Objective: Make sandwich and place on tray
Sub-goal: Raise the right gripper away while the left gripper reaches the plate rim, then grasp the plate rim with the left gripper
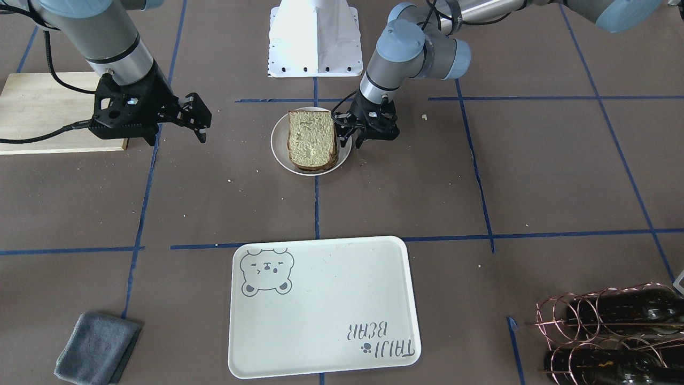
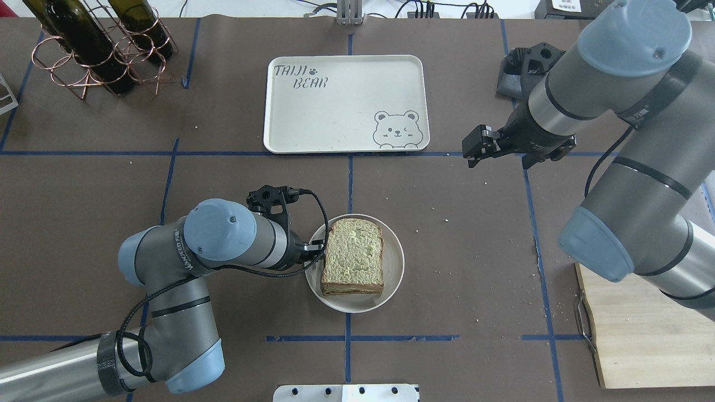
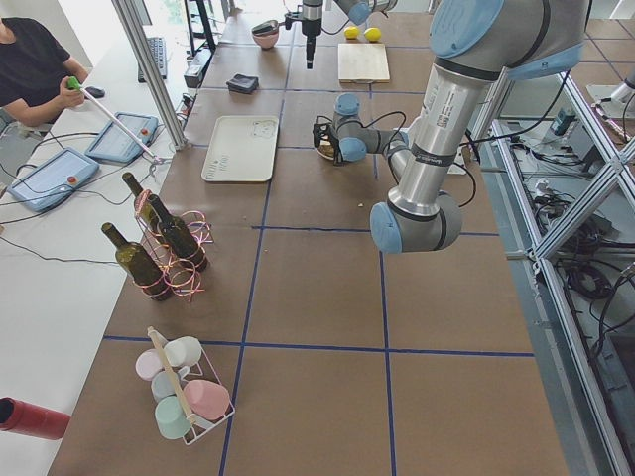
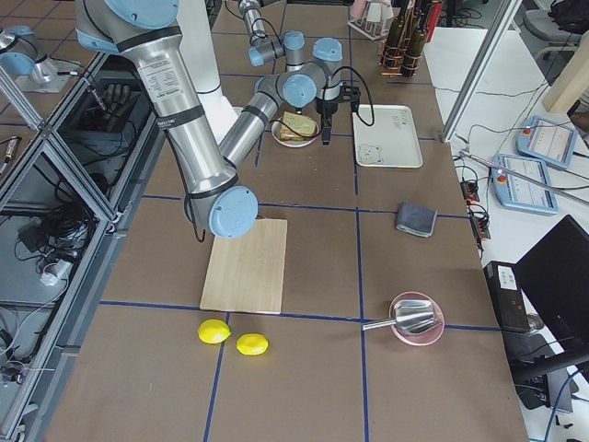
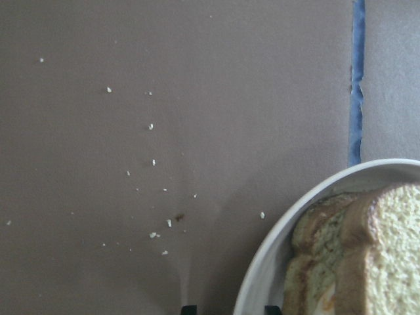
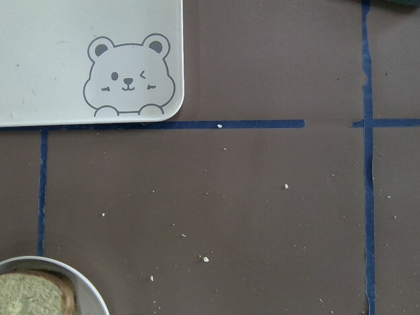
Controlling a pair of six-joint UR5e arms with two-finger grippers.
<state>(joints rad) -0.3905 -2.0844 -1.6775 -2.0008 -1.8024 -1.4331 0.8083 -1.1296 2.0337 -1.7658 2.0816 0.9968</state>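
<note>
At the rim of the white plate my left gripper stands parted, just beside the sandwich on it; my right gripper hovers parted near the tray; grey cloth and cutting board lie further out on brown table

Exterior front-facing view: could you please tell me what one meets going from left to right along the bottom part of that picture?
Folded grey cloth → cream tray with the bear drawing → dark wine bottles lying in a copper wire rack.
</note>
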